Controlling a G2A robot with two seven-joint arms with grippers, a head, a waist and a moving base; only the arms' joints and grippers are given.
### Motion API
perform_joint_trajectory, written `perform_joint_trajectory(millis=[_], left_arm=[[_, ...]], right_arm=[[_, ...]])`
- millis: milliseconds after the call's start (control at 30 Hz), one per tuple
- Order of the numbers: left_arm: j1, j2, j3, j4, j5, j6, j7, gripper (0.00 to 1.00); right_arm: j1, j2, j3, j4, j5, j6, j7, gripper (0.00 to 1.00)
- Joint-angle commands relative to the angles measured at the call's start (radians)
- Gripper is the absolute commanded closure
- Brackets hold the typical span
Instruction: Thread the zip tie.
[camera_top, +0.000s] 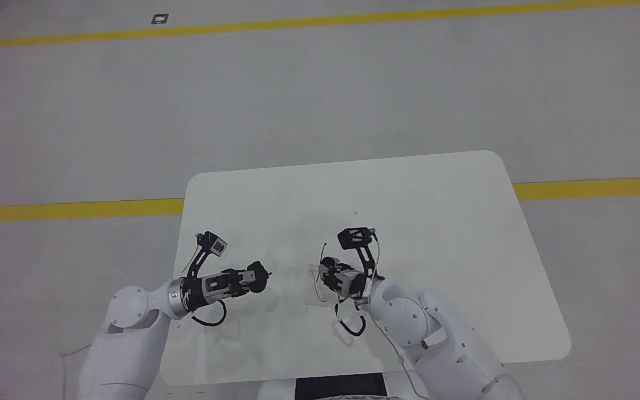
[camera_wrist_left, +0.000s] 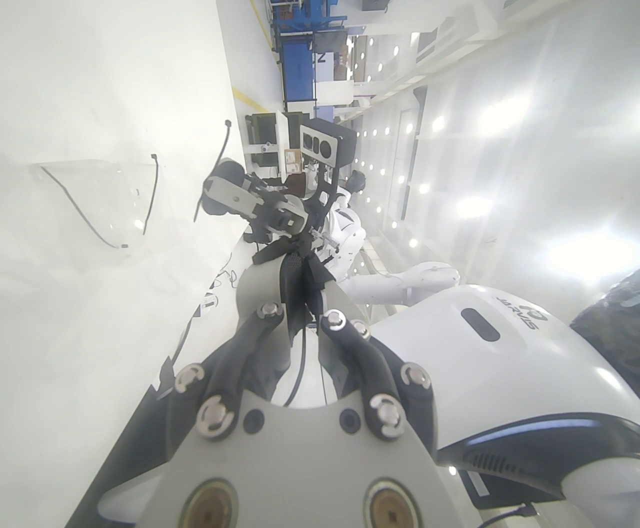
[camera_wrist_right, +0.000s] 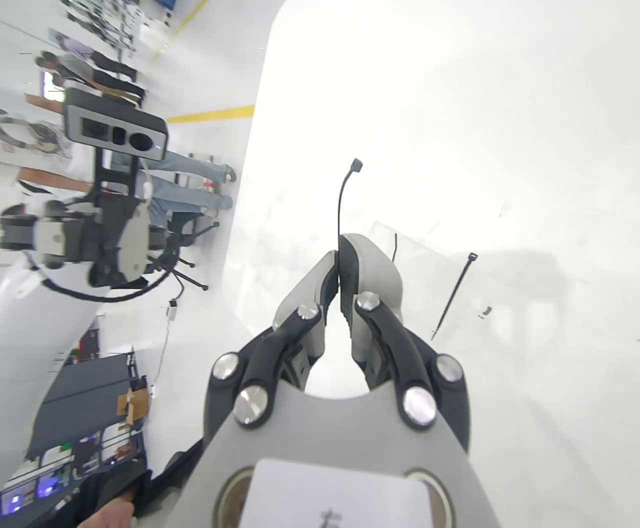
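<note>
Top view: one white counter (camera_top: 450, 200) carries one clear tray (camera_wrist_left: 100, 162) holding two black zip ties (camera_wrist_right: 452, 295). Above the tray, the right gripper (camera_wrist_right: 339, 252) is clamped on a third zip tie (camera_wrist_right: 340, 210). The left gripper (camera_top: 262, 275), well apart, is shut.

- Table (camera_top: 440, 220): it carries the tray (camera_wrist_left: 100, 172), which I see near the robot's edge, about midway across.
- Loose ties (camera_wrist_left: 75, 210): two lie in the tray, apart from each other.
- Right gripper (camera_wrist_right: 340, 265): raised by the tray's right side, with my held tie (camera_wrist_right: 341, 200) pinched between its fingers. The tie's head end points away from the robot.
- Left gripper (camera_top: 262, 277): left of the tray and apart from it, above the table. I see it facing the right gripper across the tray.
</note>
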Motion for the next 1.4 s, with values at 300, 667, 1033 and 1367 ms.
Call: perform_joint_trajectory(millis=[300,667,1033,1367], left_arm=[[0.000,0.000,0.000,0.000,0.000,0.000,0.000,1.00],[0.000,0.000,0.000,0.000,0.000,0.000,0.000,1.00],[0.000,0.000,0.000,0.000,0.000,0.000,0.000,1.00],[0.000,0.000,0.002,-0.001,0.000,0.002,0.007,1.00]], right_arm=[[-0.002,0.004,0.010,0.003,0.013,-0.037,0.001,1.00],[-0.085,-0.006,-0.039,-0.103,-0.021,-0.038,-0.333,1.00],[-0.075,-0.017,-0.134,-0.092,-0.164,-0.043,-0.474,1.00],[-0.067,-0.018,-0.155,-0.090,-0.216,-0.046,-0.476,1.00]])
